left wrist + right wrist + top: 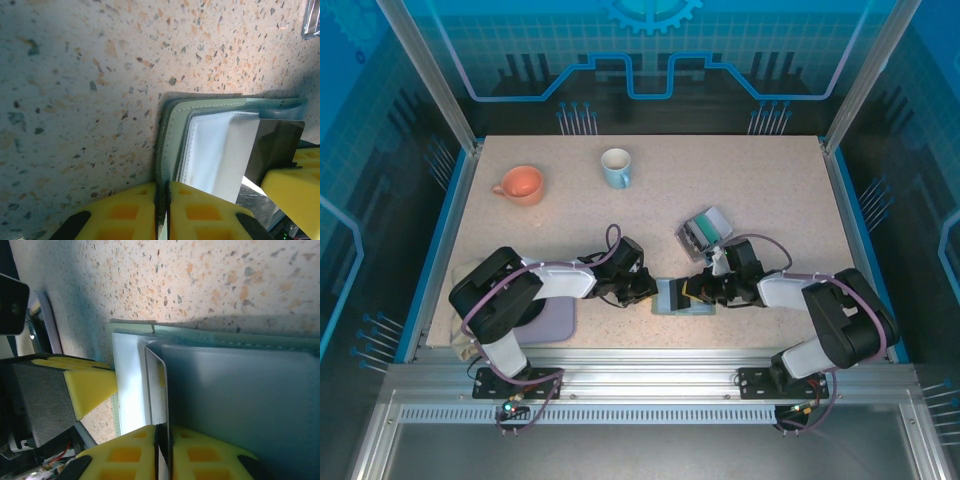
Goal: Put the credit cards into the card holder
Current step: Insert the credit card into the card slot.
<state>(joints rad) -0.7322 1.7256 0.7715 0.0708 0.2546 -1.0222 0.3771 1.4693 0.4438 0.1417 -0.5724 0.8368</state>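
Observation:
The sage-green card holder [675, 297] lies open near the table's front edge, between both arms. My left gripper [648, 291] is shut on its left flap; the left wrist view has the green edge [172, 125] pinched between my yellow fingers [162, 187], with a white inner pocket [220, 150] beside it. My right gripper [692, 292] comes in from the right, shut on a thin credit card [159, 385] seen edge-on. That card stands upright against the holder's grey-green inner panel [240, 390]. From the left wrist it appears as a dark, shiny card [275, 145].
An orange mug [520, 184] and a white-blue mug [616, 167] stand at the back. A small clear-grey box [705, 232] sits just behind the right gripper. A lavender pad [548, 322] lies under the left arm at the front left.

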